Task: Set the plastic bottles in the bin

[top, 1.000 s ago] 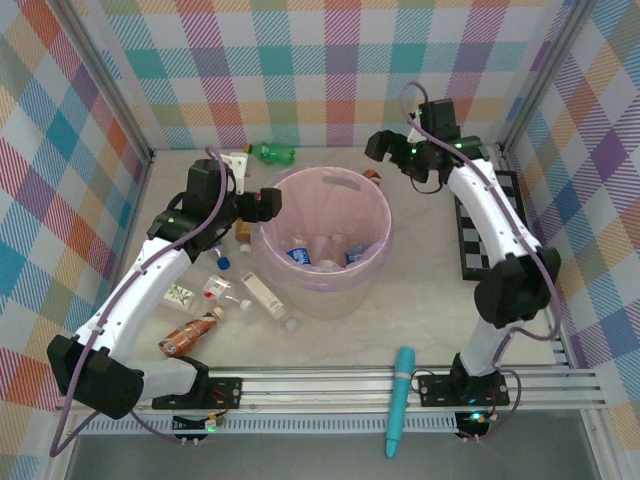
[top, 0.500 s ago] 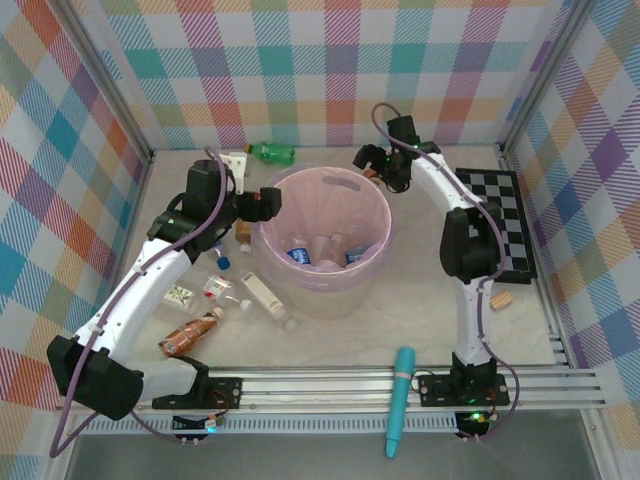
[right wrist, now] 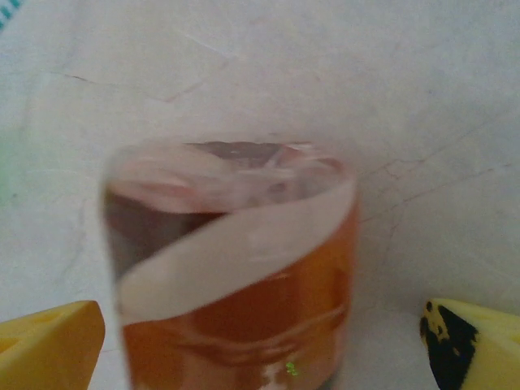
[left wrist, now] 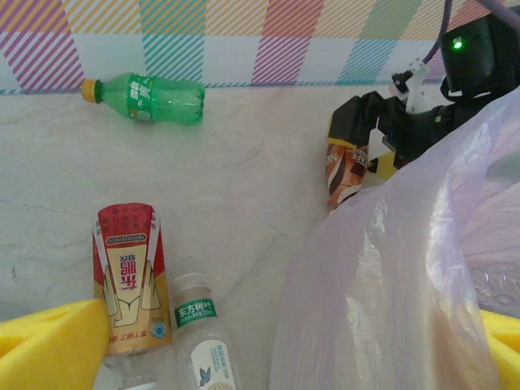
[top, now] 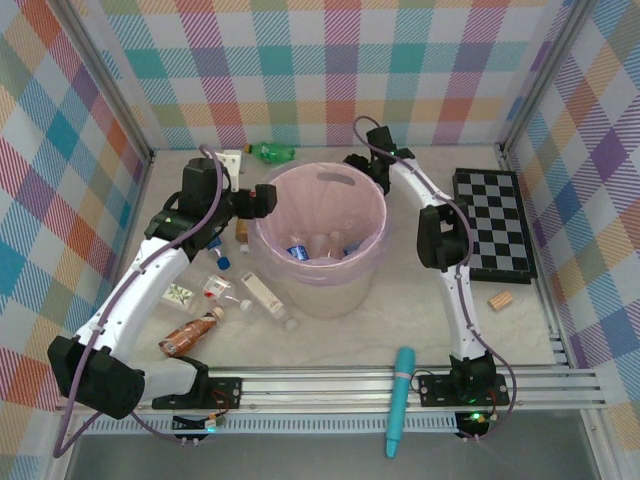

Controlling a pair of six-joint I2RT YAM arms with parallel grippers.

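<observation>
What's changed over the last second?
The right arm folded leftward, uncovering the checkered board. The right gripper, open, reached the far side of the bin, astride an orange-brown bottle, not gripping. The left gripper stays open at the bin's left; loose bottles unmoved.

Lower right, the thin translucent pink plastic bag looks glossy and crinkled, the pale stone-veined tabletop smooth and matt, the clear green plastic bottle shiny.
</observation>
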